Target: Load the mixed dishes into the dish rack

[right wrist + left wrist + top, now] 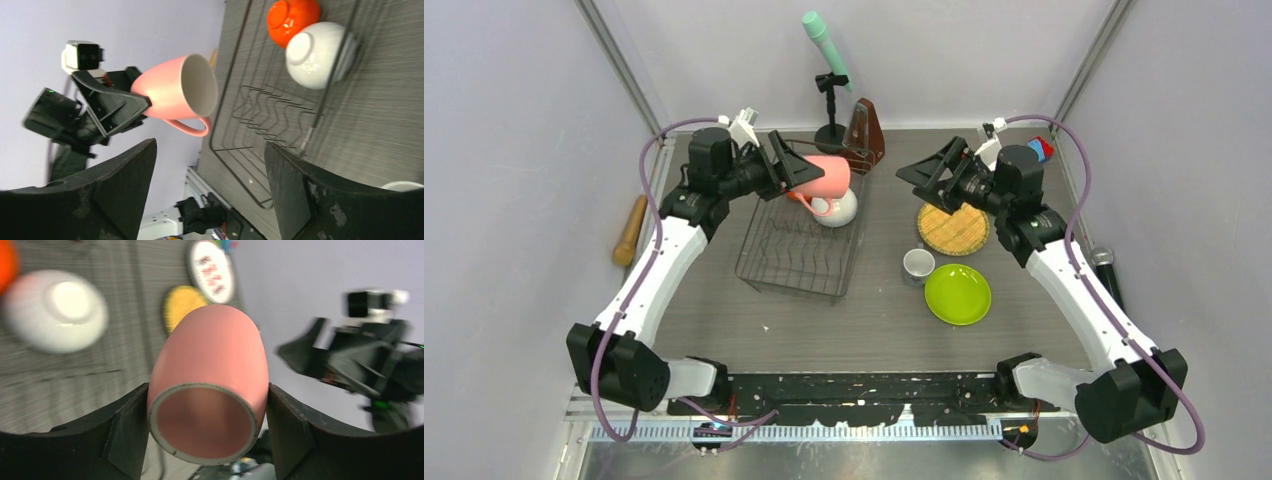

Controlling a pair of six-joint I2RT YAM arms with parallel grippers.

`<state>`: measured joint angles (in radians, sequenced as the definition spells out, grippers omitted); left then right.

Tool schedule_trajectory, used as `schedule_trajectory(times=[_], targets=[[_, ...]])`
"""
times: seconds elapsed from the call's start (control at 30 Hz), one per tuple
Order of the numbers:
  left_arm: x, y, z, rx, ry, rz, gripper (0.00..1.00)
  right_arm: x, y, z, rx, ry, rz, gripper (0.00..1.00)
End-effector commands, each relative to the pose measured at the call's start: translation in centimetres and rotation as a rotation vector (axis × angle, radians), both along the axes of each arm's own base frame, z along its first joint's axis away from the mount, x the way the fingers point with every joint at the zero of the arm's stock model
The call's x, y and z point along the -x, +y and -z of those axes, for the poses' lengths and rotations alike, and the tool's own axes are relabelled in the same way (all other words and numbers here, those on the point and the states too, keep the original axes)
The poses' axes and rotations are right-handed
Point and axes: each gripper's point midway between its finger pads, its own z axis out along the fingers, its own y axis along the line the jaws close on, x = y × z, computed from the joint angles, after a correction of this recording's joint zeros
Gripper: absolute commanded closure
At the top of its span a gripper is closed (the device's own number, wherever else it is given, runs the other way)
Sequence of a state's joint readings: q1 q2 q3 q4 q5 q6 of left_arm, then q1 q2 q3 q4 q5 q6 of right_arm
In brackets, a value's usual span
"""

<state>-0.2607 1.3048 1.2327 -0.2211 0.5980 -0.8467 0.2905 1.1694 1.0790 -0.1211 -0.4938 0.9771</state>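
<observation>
Left gripper [796, 168], level above the dark thin-wire dish rack's [789, 262] far end, clamps the pink mug [832, 176] by its base; right gripper [927, 172] hangs right of that rack, jaws wide, empty.

Plain pale lilac-grey walls [514, 120] close in the table [874, 320] on three sides: left, far and right. Slanted metal posts [621, 62] rise by its far corners. The tabletop is dark grey, finely grained, softly lit.
</observation>
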Motion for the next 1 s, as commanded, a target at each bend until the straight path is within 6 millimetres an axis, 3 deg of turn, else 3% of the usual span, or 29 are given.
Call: schedule_trajectory(times=[0.0, 0.2, 0.43, 0.77, 0.97], targets=[[-0.8, 4.6, 1.9, -0.387, -0.048, -0.154, 1.00, 0.5, -2.0, 0.7, 0.149, -0.055, 0.064, 0.15], [-3.3, 7.2, 4.4, -0.607, 0.021, -0.263, 1.00, 0.7, -3.4, 2.1, 0.243, -0.032, 0.112, 0.15], [-5.9, 8.7, 6.5, -0.721, 0.114, -0.383, 1.00, 1.1, -4.6, 2.8, 0.304, -0.034, 0.148, 0.15], [-8.6, 8.1, 8.0, -0.746, 0.131, -0.422, 1.00, 1.2, -5.2, 3.2, 0.342, -0.035, 0.166, 0.15], [-9.9, 6.4, 8.5, -0.717, 0.121, -0.362, 1.00, 1.0, -5.1, 3.4, 0.345, -0.035, 0.156, 0.16]])
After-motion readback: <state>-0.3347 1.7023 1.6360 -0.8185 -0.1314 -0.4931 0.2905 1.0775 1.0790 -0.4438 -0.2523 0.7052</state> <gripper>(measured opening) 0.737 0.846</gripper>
